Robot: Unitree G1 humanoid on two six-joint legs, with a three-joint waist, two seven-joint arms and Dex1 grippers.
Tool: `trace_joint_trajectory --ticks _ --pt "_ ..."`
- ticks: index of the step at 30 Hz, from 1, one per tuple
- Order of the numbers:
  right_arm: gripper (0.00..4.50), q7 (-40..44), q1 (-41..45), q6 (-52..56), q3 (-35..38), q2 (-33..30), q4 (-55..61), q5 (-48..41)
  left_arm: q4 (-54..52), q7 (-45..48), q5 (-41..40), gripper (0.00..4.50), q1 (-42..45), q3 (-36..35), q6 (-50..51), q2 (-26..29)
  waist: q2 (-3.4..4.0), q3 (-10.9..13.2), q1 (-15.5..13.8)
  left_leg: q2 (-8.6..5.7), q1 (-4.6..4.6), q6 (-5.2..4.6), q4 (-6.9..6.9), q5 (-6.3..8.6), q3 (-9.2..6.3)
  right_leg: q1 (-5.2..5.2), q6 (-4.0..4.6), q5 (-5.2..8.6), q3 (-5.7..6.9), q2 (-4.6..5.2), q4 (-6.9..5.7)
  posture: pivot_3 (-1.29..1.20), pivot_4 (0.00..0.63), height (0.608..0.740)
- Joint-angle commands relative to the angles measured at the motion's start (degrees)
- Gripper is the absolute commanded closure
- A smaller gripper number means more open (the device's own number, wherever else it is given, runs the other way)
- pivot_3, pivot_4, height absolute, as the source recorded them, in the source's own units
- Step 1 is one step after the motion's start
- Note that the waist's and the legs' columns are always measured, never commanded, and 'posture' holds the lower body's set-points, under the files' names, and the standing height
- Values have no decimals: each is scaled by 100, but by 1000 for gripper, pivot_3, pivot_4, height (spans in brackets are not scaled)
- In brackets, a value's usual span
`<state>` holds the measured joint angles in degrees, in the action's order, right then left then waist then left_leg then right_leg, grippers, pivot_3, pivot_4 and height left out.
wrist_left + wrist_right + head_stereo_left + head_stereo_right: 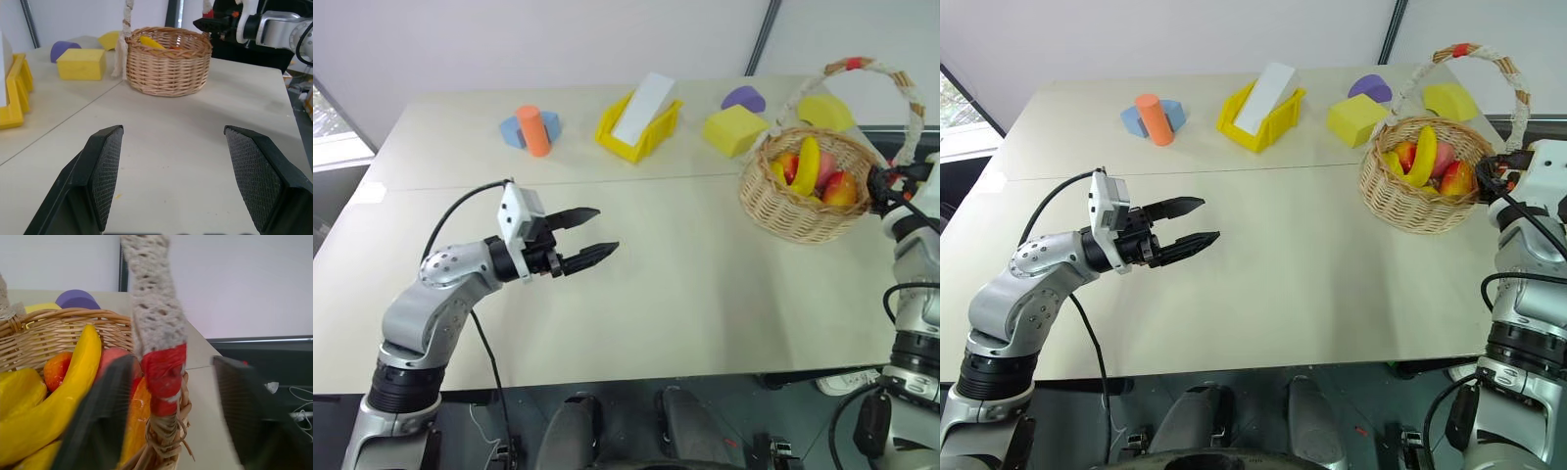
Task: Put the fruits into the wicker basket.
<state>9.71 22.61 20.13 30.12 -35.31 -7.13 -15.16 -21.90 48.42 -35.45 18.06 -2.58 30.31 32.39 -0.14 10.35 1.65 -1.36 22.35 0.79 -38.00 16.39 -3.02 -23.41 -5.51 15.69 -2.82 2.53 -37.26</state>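
Observation:
The wicker basket (785,213) stands at the table's right side, its white handle (904,86) with red bands arching above it. Inside lie a yellow banana (808,164), a pink-orange peach (840,188) and a small red fruit (790,167). My right gripper (881,186) is at the basket's right rim. In the right wrist view its fingers stand open on either side of the handle's red-wrapped foot (164,374), with the banana (63,401) beyond. My left gripper (604,231) hovers open and empty over the table's middle left, pointing towards the basket (168,68).
Along the table's back stand an orange cylinder (535,130) on a blue block, a yellow plastic bin (619,137) holding a white card, a yellow foam block (734,129), a purple block (743,98) and another yellow block (825,112). The table's right edge runs close behind the basket.

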Motion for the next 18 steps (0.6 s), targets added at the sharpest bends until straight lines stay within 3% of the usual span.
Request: trace_joint_trajectory --ticks 1,9,13,18 --pt "1089 190 -384 -316 474 -214 629 -159 125 -77 129 961 24 -92 -124 43 0 0 -60 0 0 -1 0 0 0 0 0 0 0 0 1 0 150 740" --pt "1089 1524 -1504 -449 766 -351 1874 -1014 720 -394 569 961 -207 -406 -381 181 1 0 -37 2 -3 -2 0 1 1 1 -1 0 1 -1 2 0 150 740" --pt "1089 2599 -2168 -143 26 -488 2683 -1462 994 -494 777 961 -521 -625 -482 341 1 0 -37 11 -9 -2 1 1 0 5 0 1 0 -7 1 0 150 740" --pt "1089 2773 -2136 -20 -1041 -270 2866 -1322 1029 -696 835 961 -847 -842 -566 294 0 -1 -78 8 -8 -2 -2 1 -1 8 -1 0 1 3 2 0 150 740"
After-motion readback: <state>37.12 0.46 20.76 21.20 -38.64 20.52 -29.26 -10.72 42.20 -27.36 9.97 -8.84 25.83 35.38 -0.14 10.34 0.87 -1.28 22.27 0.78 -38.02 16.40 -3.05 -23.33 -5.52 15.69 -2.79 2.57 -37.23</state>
